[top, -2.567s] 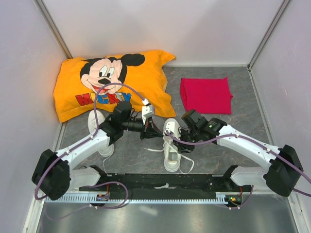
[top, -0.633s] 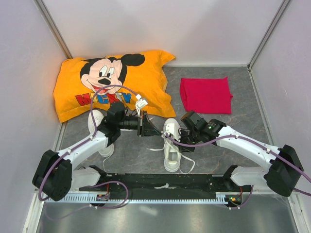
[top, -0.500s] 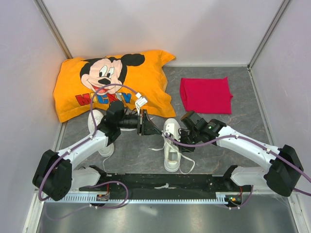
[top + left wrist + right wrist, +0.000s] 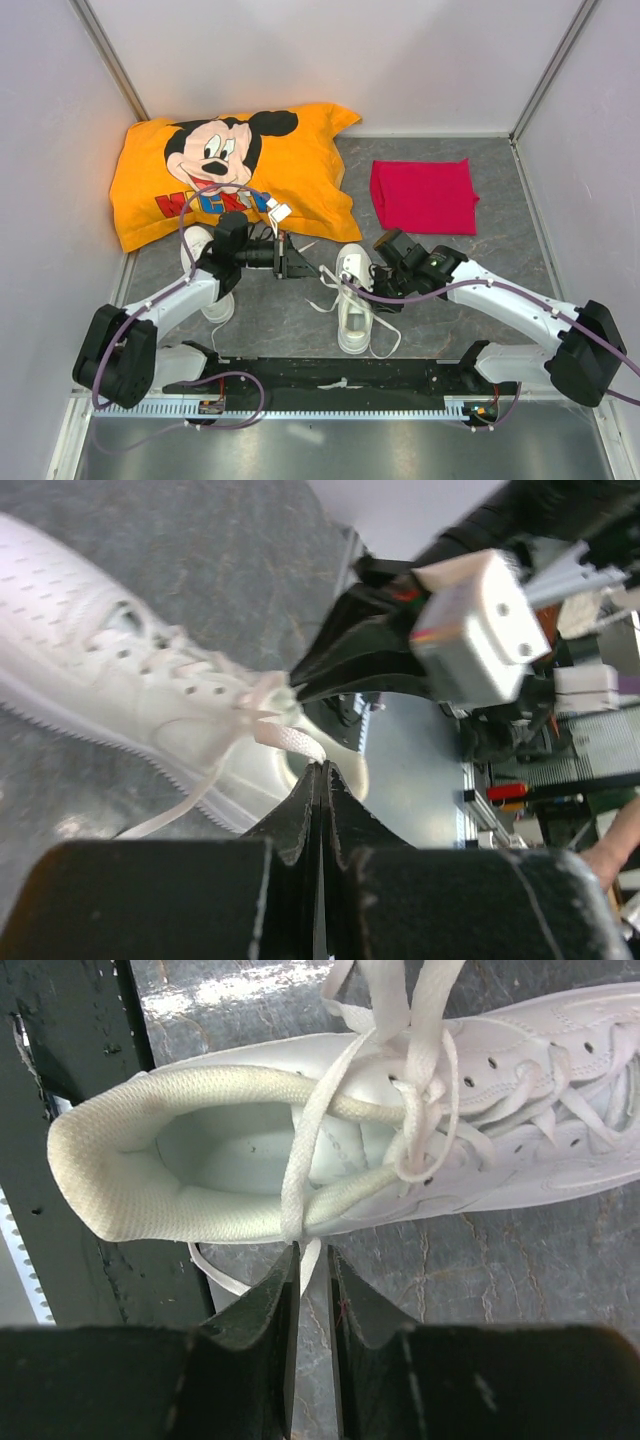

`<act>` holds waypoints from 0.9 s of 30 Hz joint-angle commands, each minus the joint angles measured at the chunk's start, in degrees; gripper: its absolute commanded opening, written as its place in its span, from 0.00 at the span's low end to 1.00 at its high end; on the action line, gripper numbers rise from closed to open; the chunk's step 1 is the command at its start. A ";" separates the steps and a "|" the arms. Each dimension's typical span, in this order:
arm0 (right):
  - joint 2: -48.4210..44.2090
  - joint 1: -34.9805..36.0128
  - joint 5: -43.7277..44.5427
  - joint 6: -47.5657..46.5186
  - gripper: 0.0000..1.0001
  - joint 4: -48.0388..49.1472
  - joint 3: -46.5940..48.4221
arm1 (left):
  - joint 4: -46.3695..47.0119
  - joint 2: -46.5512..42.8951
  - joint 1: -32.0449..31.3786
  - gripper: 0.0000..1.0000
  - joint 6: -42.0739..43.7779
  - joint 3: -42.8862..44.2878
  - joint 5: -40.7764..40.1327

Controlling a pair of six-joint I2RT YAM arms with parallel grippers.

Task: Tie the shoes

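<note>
One white shoe lies between the arms, toe pointing away from them; the other shoe lies left, partly hidden under the left arm. My left gripper is left of the middle shoe, shut on a lace end that runs taut back to the shoe. My right gripper is at the shoe's right side by the heel opening. Its jaws stand narrowly apart, not gripping the lace that crosses the collar at the tips.
An orange Mickey pillow lies at the back left, a red cloth at the back right. White walls close in the floor on three sides. The black base rail runs along the near edge. Loose lace trails beside the shoe's heel.
My left gripper has drawn back to the left, away from the middle shoe, pulling its lace out longer. The right gripper has stayed at the shoe's side.
</note>
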 commanded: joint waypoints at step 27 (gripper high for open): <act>-0.84 -0.29 -5.62 -5.38 0.49 0.55 -1.08 | -5.86 5.38 2.85 0.46 7.82 0.69 0.29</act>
